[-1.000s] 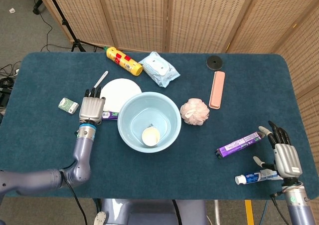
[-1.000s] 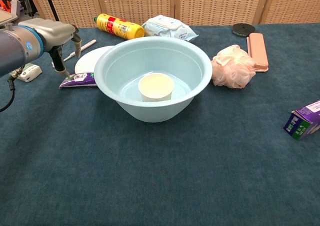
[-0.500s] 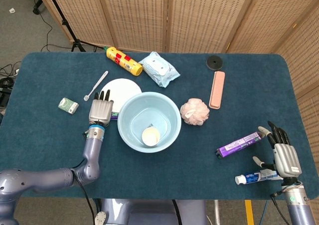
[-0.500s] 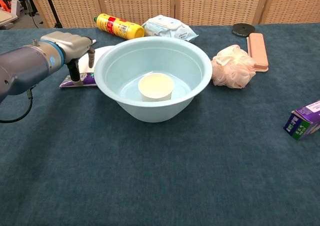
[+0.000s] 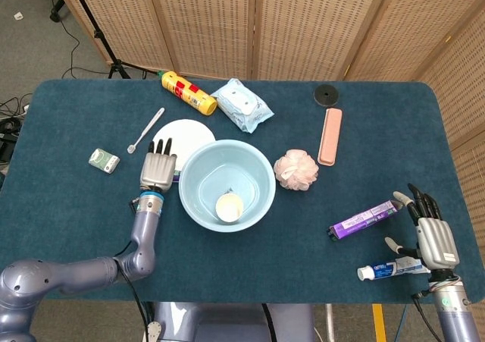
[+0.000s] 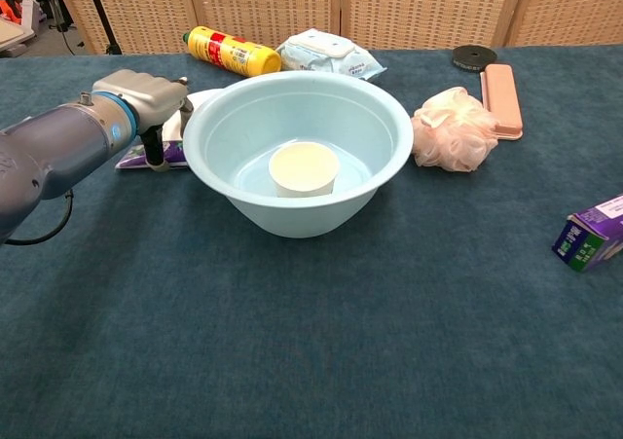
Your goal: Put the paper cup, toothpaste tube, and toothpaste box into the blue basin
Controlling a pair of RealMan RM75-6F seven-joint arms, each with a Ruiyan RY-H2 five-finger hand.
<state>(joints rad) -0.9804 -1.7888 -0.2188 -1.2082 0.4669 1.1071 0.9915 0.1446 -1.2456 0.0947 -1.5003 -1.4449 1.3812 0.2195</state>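
The blue basin stands mid-table with the paper cup upright inside it. My left hand is just left of the basin, fingers stretched out and apart over a small purple tube that lies against the basin's left side; it holds nothing that I can see. The purple toothpaste box lies at the right. A white and blue toothpaste tube lies near the front right edge. My right hand hovers beside it, fingers spread, empty.
Behind the basin are a white plate, a toothbrush, a yellow bottle and a wipes pack. A small green box sits at the left. A pink loofah, pink case and black disc lie right of centre.
My left hand has shifted right, closer to the basin and over the purple tube, and its fingers have closed a little. The right hand, box and tube have not moved.
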